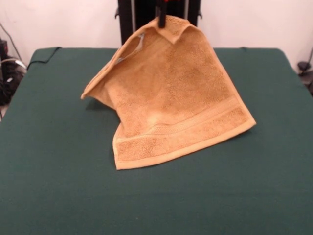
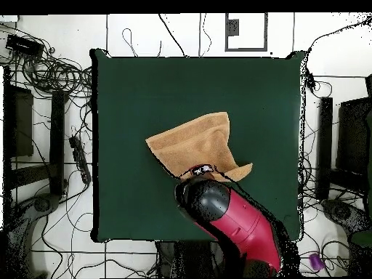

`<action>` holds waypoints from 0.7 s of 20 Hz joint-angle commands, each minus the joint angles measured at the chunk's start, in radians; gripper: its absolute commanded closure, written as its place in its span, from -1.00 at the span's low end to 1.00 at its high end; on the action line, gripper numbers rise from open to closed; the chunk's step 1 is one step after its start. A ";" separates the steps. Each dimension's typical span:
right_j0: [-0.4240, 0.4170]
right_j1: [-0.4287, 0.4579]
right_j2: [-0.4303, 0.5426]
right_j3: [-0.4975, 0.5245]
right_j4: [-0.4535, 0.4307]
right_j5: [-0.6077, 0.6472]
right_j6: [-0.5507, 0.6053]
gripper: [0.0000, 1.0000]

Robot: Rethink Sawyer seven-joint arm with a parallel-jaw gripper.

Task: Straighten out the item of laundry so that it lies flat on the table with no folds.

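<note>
Where the dark green table (image 1: 54, 161) fills most of the front view, it serves as the reference for every item below.

Table: large, rectangular, cloth-covered; its surface shows bare on all sides of the towel.

Arm (image 2: 236, 221): red and black, seen in the overhead view entering over the table edge nearest the robot's base and ending in a rounded black head just beside the towel.

Towel (image 1: 176, 98): orange-tan terry cloth, about mid-table, slightly toward the robot's side. One corner is raised high above the table; from it the cloth hangs down in a tent-like drape. The lower edge, with its woven border band (image 1: 195, 125), rests on the table and runs from a corner at the front view's lower left to a corner at its right. A further corner sticks out to the front view's left, apparently clear of the surface. The top edge is folded over like a collar. In the overhead view the towel (image 2: 192, 145) shows as an uneven four-sided patch.

Gripper (image 1: 161, 18): dark, narrow tips pinched closed on the towel's raised corner, well above the table.

Tag (image 1: 140, 41): small, pale, along the towel's upper left edge.
</note>
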 commanded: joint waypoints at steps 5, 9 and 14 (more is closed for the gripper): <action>0.048 -0.005 0.155 0.161 0.003 -0.112 0.131 1.00; 0.064 0.005 0.148 0.161 -0.008 -0.127 0.137 1.00; 0.086 0.040 0.150 0.165 -0.011 -0.187 0.152 1.00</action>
